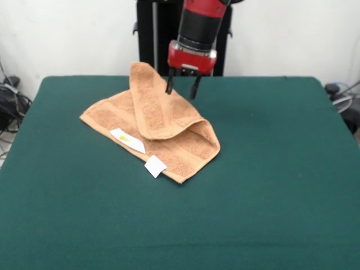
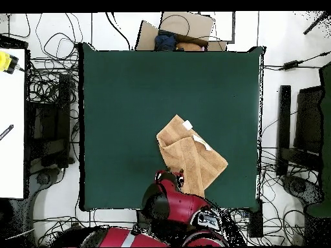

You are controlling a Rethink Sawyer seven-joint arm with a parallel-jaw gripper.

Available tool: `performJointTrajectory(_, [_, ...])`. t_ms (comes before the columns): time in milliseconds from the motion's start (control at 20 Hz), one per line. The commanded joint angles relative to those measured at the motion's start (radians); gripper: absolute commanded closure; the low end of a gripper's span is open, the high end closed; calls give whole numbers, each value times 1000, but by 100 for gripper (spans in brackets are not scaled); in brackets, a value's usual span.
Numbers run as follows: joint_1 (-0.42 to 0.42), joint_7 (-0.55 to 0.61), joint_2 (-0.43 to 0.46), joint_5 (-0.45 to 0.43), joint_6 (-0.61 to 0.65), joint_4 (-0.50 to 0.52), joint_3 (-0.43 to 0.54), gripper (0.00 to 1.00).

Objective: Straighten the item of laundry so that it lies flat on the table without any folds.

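The orange-tan towel (image 1: 151, 126) lies on the dark green table (image 1: 270, 185) left of centre, toward the far side. One flap is folded over its middle, with a part reaching toward the far edge. Two white tags (image 1: 135, 149) show on its near edge. My gripper (image 1: 181, 88) hangs open and empty just above the towel's far right edge, beside the folded flap. In the overhead view the towel (image 2: 191, 155) sits right of centre near the robot's side, and the gripper (image 2: 171, 174) is at its lower left edge.
The robot's black pedestal (image 1: 160, 34) stands behind the table's far edge. Cables (image 2: 45, 97) and equipment lie on the floor round the table. A white surface (image 2: 11, 123) stands at the overhead view's left.
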Motion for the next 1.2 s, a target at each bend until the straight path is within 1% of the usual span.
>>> performJointTrajectory(50, [-2, 99, 3, 42, 162, -184, 98, 0])
performJointTrajectory(400, [18, 110, 12, 37, 230, -228, 83, 0])
performJointTrajectory(750, [-33, 95, 43, -4, 240, -273, 128, 0])
performJointTrajectory(900, [-58, 86, 44, -24, 237, -275, 138, 0])
performJointTrajectory(1200, [-81, 78, 60, -33, 239, -302, 153, 0])
